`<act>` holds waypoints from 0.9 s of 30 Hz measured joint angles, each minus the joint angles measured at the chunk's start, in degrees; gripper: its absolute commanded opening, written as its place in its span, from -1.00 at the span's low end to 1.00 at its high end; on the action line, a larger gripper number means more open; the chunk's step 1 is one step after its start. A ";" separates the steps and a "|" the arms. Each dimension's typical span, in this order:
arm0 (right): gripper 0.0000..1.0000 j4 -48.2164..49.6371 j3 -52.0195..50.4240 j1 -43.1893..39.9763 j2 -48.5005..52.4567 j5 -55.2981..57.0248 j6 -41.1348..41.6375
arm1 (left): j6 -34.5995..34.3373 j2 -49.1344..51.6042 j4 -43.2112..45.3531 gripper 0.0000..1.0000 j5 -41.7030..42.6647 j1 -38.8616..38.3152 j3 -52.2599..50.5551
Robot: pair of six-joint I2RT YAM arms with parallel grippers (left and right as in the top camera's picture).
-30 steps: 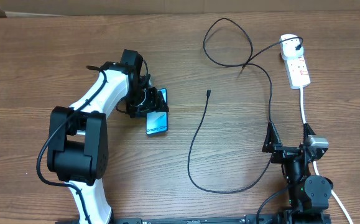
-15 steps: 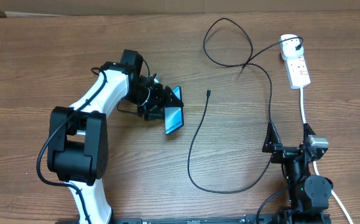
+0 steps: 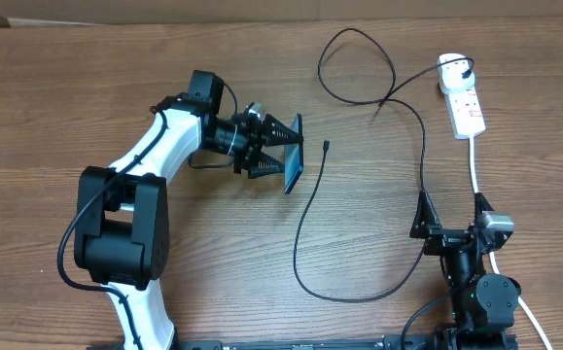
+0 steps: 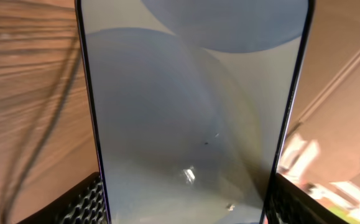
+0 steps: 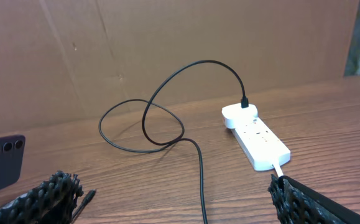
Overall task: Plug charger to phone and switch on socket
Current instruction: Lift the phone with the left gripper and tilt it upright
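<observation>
White-shelled arm [image 3: 150, 146], black joints [image 3: 121, 238] and cable [image 3: 61, 255], ribbed tool fingers [image 3: 273, 131]

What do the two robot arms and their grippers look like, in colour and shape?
The left arm has white links with black joints, and a black cable runs along it. The left gripper is black, with triangular ribbed fingers. The right arm is black, with a small grey block near the wrist. The right gripper is black too; its fingers show a mesh pattern.
</observation>
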 measured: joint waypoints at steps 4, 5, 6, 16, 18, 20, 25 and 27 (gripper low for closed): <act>1.00 -0.02 0.00 0.00 0.00 0.00 0.00 | -6.75 0.00 3.69 -0.18 1.97 0.00 0.00; 1.00 -0.02 0.00 0.00 0.00 -0.02 0.02 | -8.35 0.00 4.94 -0.20 2.32 0.00 0.02; 1.00 -0.02 0.00 0.00 0.00 0.00 -0.02 | -10.19 0.00 6.29 -0.21 2.73 0.00 0.04; 1.00 -0.02 0.00 0.00 0.00 -0.02 0.00 | -26.73 0.00 18.29 -0.19 7.21 0.00 0.11; 1.00 0.00 0.00 0.00 0.00 0.00 0.02 | -29.75 0.00 21.03 -0.18 7.72 0.00 0.11; 1.00 0.00 0.00 0.00 0.00 0.00 0.00 | -32.74 0.00 23.34 -0.18 8.24 0.00 0.11; 1.00 -0.02 0.00 0.00 0.00 0.00 0.00 | -38.84 0.00 28.06 -0.19 9.09 0.00 0.11; 1.00 -0.02 0.00 0.00 0.00 0.00 0.00 | -40.98 0.00 30.03 -0.20 9.33 0.00 0.11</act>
